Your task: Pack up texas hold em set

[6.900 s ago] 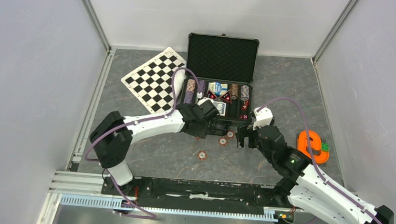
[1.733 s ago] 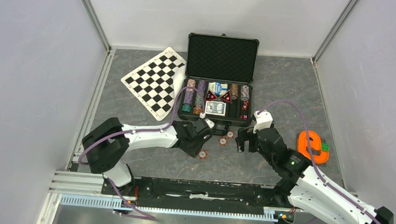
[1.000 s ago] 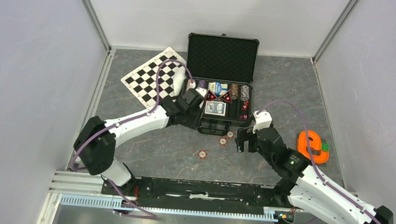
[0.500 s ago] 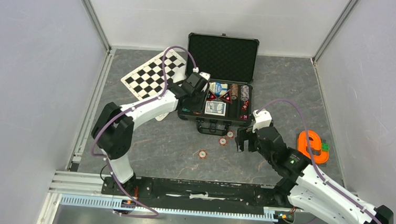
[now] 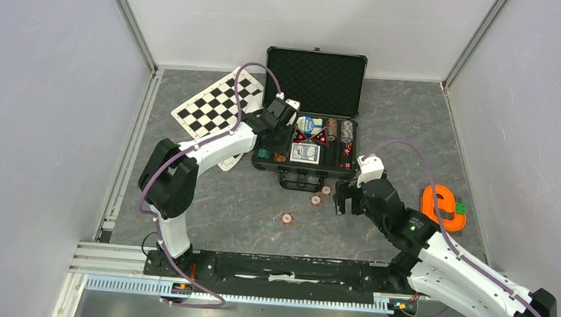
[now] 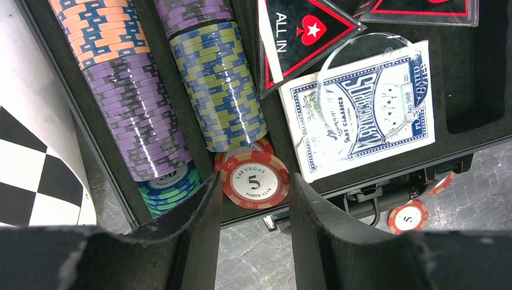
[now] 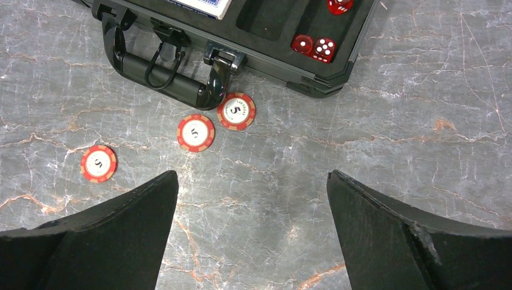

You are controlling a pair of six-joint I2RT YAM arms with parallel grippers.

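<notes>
The black case (image 5: 314,82) lies open at the back with chip rows, a card deck (image 6: 362,109) and red dice (image 7: 313,47) in its tray. My left gripper (image 5: 278,128) hovers over the tray's left chip rows. In the left wrist view my left gripper (image 6: 253,184) is shut on a red "5" poker chip (image 6: 255,180) by its edges, at the near end of the olive-blue chip row (image 6: 220,90). Three red chips (image 5: 315,200) lie on the table before the case handle (image 7: 163,72). My right gripper (image 5: 342,196) is wide open and empty above the bare table beside them.
A black-and-white checkered board (image 5: 214,109) lies left of the case, under my left arm. An orange tape-like object (image 5: 442,207) sits at the right. Grey walls close in the table on three sides.
My left arm has swung from the table in front of the case up and back over the tray's left chip rows. The right arm and the three loose chips have not moved.
</notes>
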